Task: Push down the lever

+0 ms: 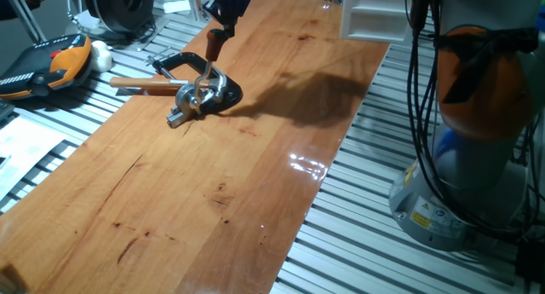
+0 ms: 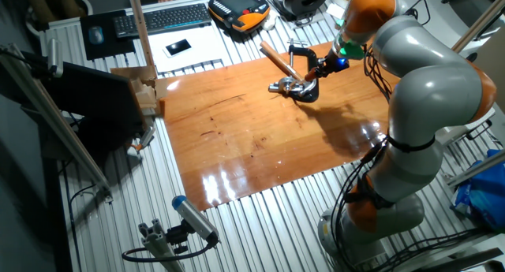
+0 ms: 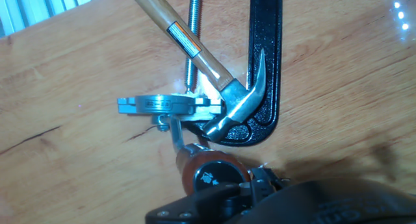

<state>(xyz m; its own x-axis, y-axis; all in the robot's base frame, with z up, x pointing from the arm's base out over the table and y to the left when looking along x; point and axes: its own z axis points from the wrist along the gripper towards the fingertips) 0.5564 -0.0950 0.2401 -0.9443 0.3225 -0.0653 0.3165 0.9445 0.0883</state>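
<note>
The lever stands tilted up from its chrome-and-black base. Its thin metal rod ends in a reddish-brown knob, which fills the lower middle of the hand view. My gripper sits right at the knob, above and behind it, and seems to touch its top. In the hand view the fingers form one dark mass just below the knob, held together, with nothing between them. In the other fixed view the gripper is just right of the base.
A hammer with a tan wooden handle lies with its steel head against the base. A black C-shaped clamp with a threaded rod lies just behind. An orange-and-black controller lies off the board's left.
</note>
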